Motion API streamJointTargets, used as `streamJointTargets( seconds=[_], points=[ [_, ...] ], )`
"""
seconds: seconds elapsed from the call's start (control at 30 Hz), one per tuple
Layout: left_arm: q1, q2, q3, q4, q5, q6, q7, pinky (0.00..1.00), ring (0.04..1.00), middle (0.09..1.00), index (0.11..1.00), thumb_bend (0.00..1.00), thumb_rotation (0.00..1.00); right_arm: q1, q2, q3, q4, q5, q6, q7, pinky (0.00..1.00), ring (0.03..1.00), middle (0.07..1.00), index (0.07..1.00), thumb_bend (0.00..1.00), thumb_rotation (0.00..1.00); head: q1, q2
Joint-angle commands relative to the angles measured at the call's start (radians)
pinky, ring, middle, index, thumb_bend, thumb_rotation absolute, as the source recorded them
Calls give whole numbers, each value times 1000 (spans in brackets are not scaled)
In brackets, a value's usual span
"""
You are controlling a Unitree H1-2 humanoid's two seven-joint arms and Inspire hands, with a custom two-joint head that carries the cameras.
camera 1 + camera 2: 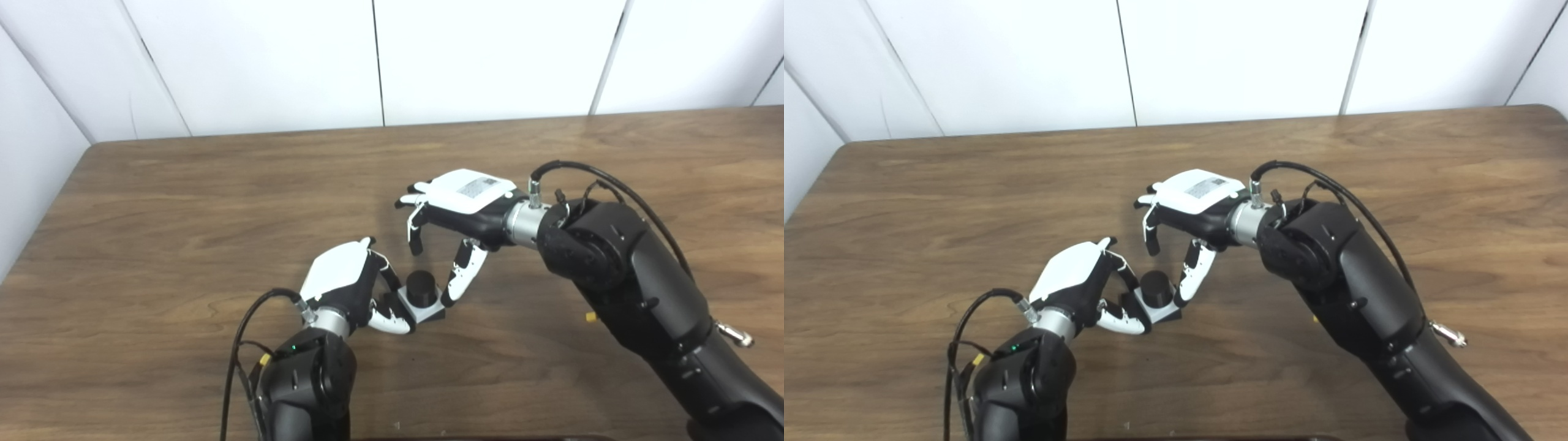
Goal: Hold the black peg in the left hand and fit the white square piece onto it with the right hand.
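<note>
My left hand (pixel 349 285) grips the white square piece (pixel 422 308) with the black peg (pixel 421 288) standing in it. At its two o'clock, my right hand (pixel 456 211) hovers spread wide, empty.

Matt wood-grain table (pixel 184 202), matt black peg (pixel 421 288), glossy plastic left hand (pixel 343 278)

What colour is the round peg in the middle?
The peg is black, sitting in a white square piece; clearest in the left eye view.

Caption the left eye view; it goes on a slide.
Left hand steadies black peg inside white square piece; right hand open beside it.
</note>
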Motion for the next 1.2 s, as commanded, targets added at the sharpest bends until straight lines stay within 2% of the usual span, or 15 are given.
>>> streamJointTargets(
  seconds=[0.0, 0.13, 0.27, 0.63, 0.9, 1.07, 1.17],
  points=[
    [-33, 6, 2, -36, 36, -36, -50, 1000, 1000, 1000, 645, 998, 298, -39, -6, -22, -8, 11, -8, -35, 1000, 1000, 951, 612, 973, 318, 0, 1],
    [-44, 3, 11, -43, 66, -59, -106, 1000, 1000, 1000, 902, 1000, 356, -42, -10, -19, -6, 10, -9, -37, 1000, 1000, 952, 614, 971, 327, 1, -2],
    [-52, 1, 18, -43, 92, -80, -130, 1000, 1000, 1000, 933, 1000, 391, -44, -11, -21, -6, 12, -8, -38, 1000, 1000, 949, 613, 967, 328, 1, -2],
    [-58, -18, 53, -45, 95, -100, -165, 1000, 1000, 1000, 995, 1000, 387, -50, -17, -24, -4, 10, -2, -38, 1000, 1000, 956, 609, 972, 329, 3, -5],
    [-56, -14, 74, -63, 88, -122, -184, 1000, 1000, 1000, 1000, 1000, 405, -49, -19, -32, -7, 15, 0, -40, 1000, 1000, 955, 606, 976, 328, 4, -10],
    [-45, -31, 78, -83, 103, -126, -173, 1000, 1000, 1000, 1000, 1000, 393, -47, -18, -35, -4, 11, 4, -40, 1000, 1000, 957, 604, 975, 316, 5, -12],
    [-41, -49, 78, -109, 123, -135, -193, 1000, 1000, 1000, 1000, 1000, 396, -47, -19, -35, 5, 11, -3, -48, 1000, 1000, 955, 602, 975, 310, 8, -16]
  ],
)
